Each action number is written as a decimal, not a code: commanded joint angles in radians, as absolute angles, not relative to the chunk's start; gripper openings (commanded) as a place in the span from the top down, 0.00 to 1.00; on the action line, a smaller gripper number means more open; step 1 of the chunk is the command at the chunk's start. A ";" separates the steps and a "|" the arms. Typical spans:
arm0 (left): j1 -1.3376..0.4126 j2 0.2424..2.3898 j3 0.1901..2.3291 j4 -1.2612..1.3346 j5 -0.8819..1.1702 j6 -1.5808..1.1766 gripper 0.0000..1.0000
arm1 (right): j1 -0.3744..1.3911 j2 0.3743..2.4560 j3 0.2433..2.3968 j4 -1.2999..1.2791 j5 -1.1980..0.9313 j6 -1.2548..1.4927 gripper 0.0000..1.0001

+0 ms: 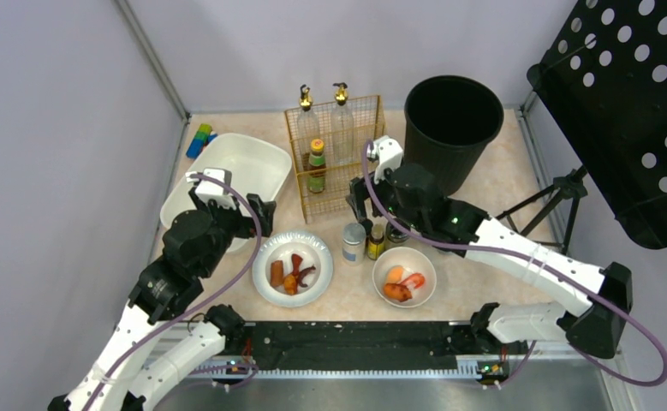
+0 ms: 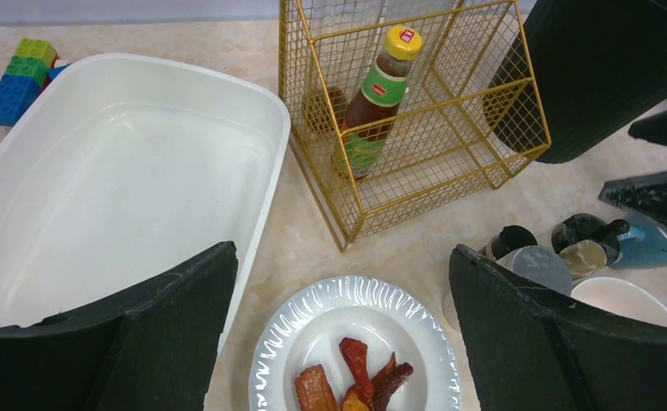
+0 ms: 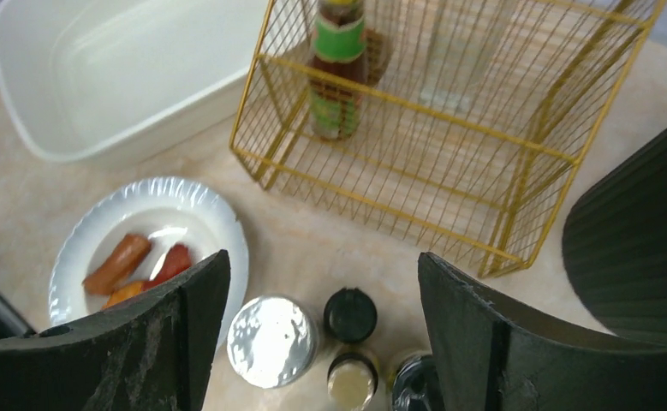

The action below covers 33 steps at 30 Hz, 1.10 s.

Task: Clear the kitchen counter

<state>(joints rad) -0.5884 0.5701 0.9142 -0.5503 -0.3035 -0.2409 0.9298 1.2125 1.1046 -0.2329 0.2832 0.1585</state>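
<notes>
The beige kitchen counter (image 1: 497, 184) holds a white plate (image 1: 317, 247) of sausage and reddish food pieces. Beside it stand a white bowl (image 1: 424, 257) of orange food, a silver-lidded jar (image 1: 354, 240) and small bottles (image 1: 375, 242). My left gripper (image 1: 264, 212) hovers open above the plate's far rim (image 2: 312, 300), next to the white tub (image 2: 124, 171), with nothing between its fingers. My right gripper (image 1: 361, 199) is open above the silver-lidded jar (image 3: 271, 341), a black-capped bottle (image 3: 350, 314) and a dark-lidded jar (image 3: 415, 385). It holds nothing.
A gold wire rack (image 1: 338, 184) at the back holds a sauce bottle (image 1: 316, 167) and two tall glass bottles (image 1: 341, 116). A black bin (image 1: 452, 124) stands to its right. Toy blocks (image 1: 199, 139) lie behind the tub. A black perforated panel (image 1: 629, 111) stands off the counter's right.
</notes>
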 commanded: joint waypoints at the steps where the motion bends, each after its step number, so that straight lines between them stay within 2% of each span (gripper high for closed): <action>1: -0.583 0.572 0.920 -0.529 -0.295 -0.235 0.02 | 0.942 1.183 1.062 -0.341 0.133 0.191 0.20; 10: -0.583 0.567 0.920 -0.530 -0.298 -0.235 0.02 | 0.974 1.268 1.020 -0.319 0.054 0.211 0.15; 24: -0.583 0.555 0.922 -0.531 -0.292 -0.235 0.02 | 1.016 1.383 1.044 -0.331 0.078 0.195 0.13; 29: -0.583 0.553 0.923 -0.531 -0.291 -0.235 0.02 | 1.033 1.404 1.065 -0.358 0.101 0.183 0.20; 33: -0.583 0.551 0.922 -0.531 -0.292 -0.235 0.02 | 1.036 1.401 1.070 -0.362 0.121 0.181 0.33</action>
